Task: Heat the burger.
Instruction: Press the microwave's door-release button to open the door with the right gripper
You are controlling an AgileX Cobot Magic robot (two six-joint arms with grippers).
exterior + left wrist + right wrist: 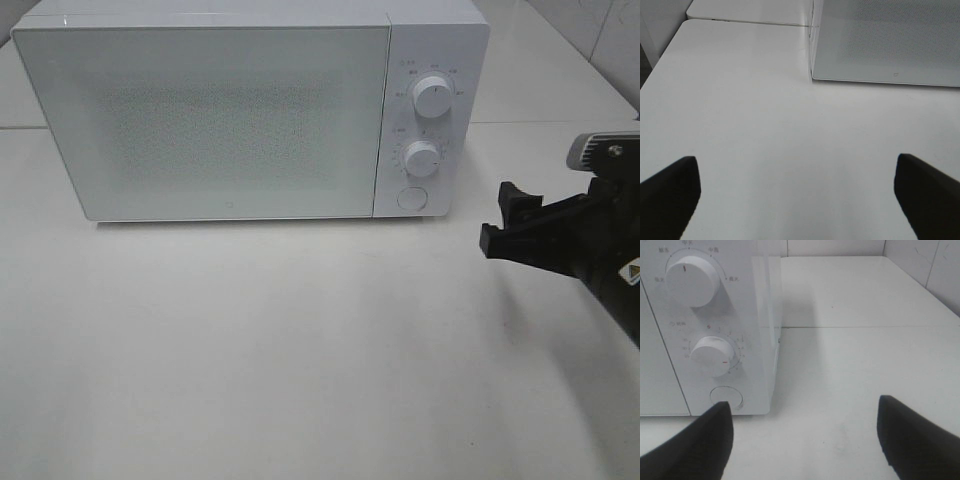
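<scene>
The microwave (200, 110) is shut, burger unseen. The left end effector (797, 182) and right end effector (502, 218) stand apart, empty; the right likely presses the button (411, 197) next.

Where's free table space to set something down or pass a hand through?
Widest bare patch: the table in front of the microwave door, down to the near edge. Also bare: the strip left of the microwave, and the table past its right side. Tightest: beside the control panel, where the open right gripper hovers.
</scene>
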